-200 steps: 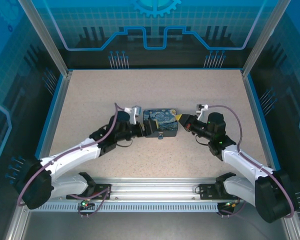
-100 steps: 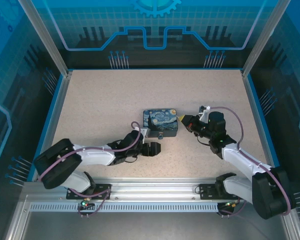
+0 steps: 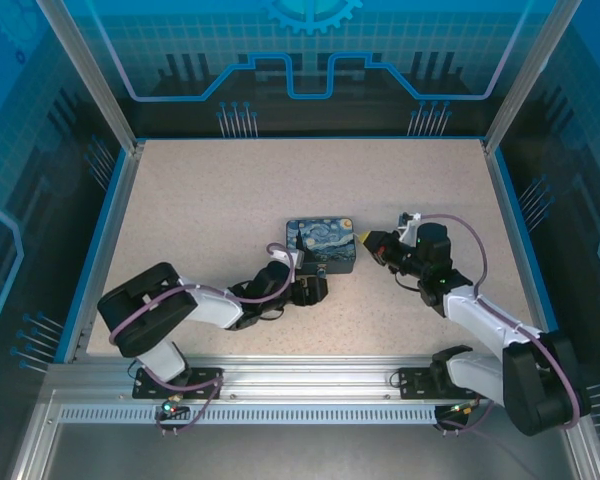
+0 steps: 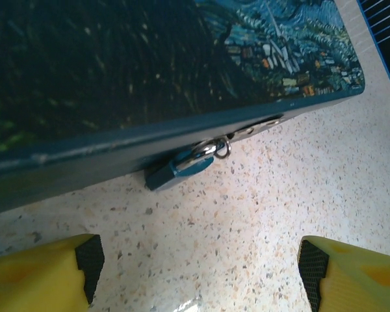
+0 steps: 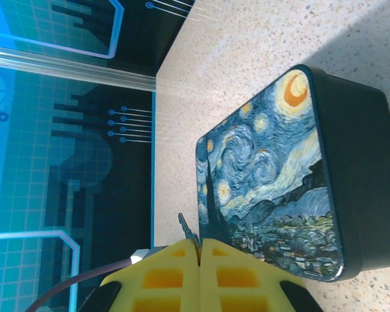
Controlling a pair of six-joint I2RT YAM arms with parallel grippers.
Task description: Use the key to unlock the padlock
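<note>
One thing changed: the left gripper (image 4: 195, 260) came down and now waits, fingers apart, before the padlock (image 4: 179, 170) at frame centre. The right gripper (image 5: 199, 250) stays pinched on the key (image 5: 187, 227), and the left one closing on the padlock seems next.

No text, label, brand, number or sign can be read anywhere: the painted box (image 5: 273, 175) carries only a swirly blue-and-yellow print, and the padlock (image 4: 175, 172) and key (image 5: 186, 227) show no legible marking.
</note>
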